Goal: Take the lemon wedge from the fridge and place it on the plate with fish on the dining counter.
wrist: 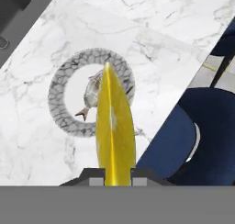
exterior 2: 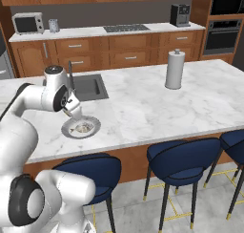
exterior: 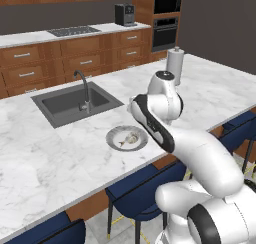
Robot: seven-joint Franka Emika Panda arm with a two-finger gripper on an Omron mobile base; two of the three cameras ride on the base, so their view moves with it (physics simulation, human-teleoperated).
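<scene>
From my remote station, the arm (exterior: pixel 200 158) looked glossy white, built of fat rounded segments. Dark charcoal bands ringed its joints, with a black band around each white shoulder cap. Just behind the pincer (exterior 2: pixel 74 113), the wrist ended in a grey-topped cylinder; the fingertips (wrist: pixel 95 182) were small, dark and squared.

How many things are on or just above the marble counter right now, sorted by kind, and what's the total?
Plate with fish: 1
Lemon wedge, held in the fingers above the plate: 1
Paper towel roll: 1
Sink with its faucet: 1
Total: 4
</scene>
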